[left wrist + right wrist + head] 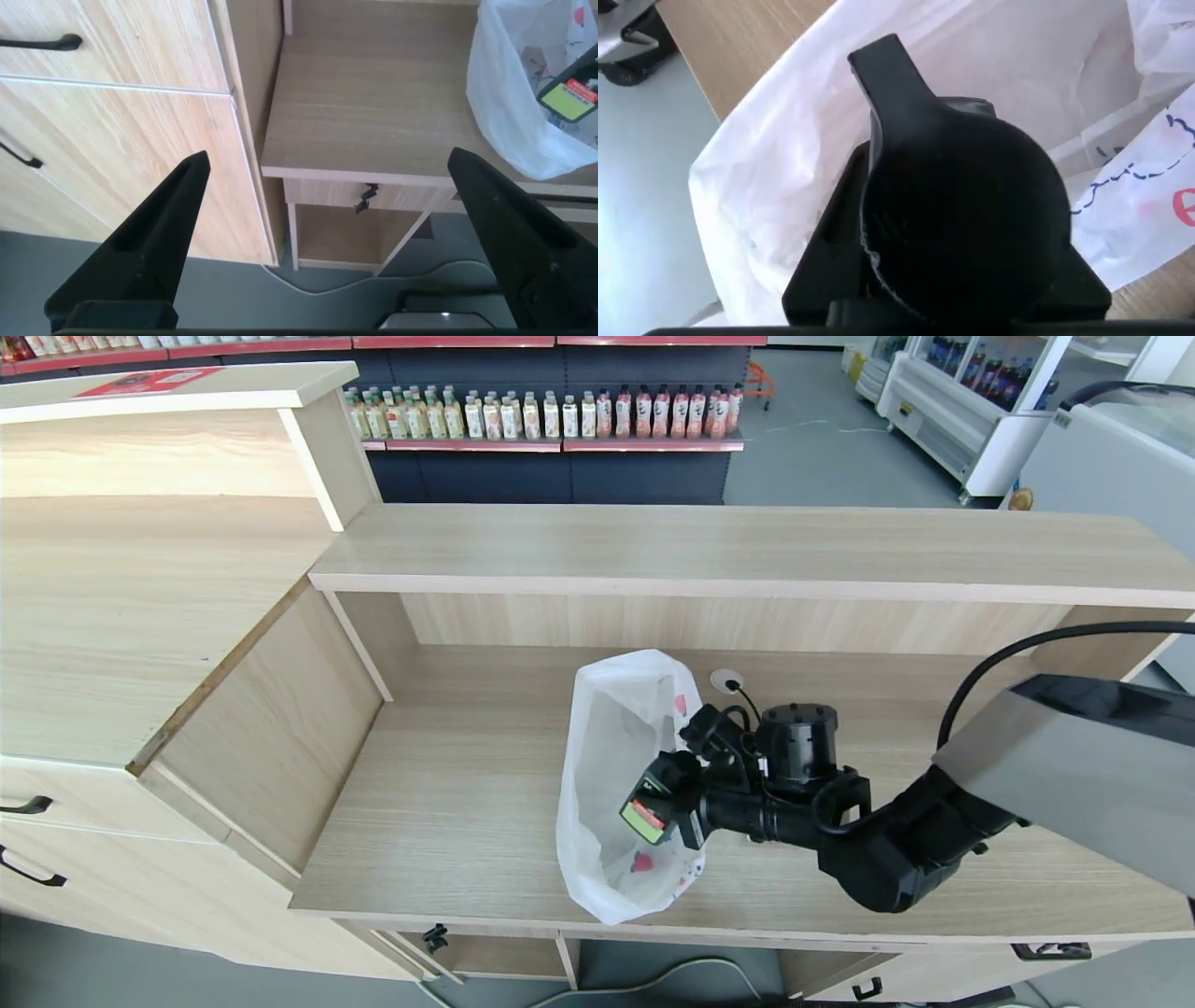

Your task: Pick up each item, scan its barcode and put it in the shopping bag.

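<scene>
Txt on item [646,819] label, bag [597,756] print illegible.

A pale wooden counter [448,803] carries a white shopping bag [607,747].

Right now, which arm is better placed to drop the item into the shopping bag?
Right. The right gripper holds the item at the mouth of the shopping bag. The left gripper hangs off the end of the counter by the drawers, jaws open and empty.

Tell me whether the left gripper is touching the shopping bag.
Apart. In the left wrist view the left gripper hangs open beside the counter, the shopping bag far beyond it.
</scene>
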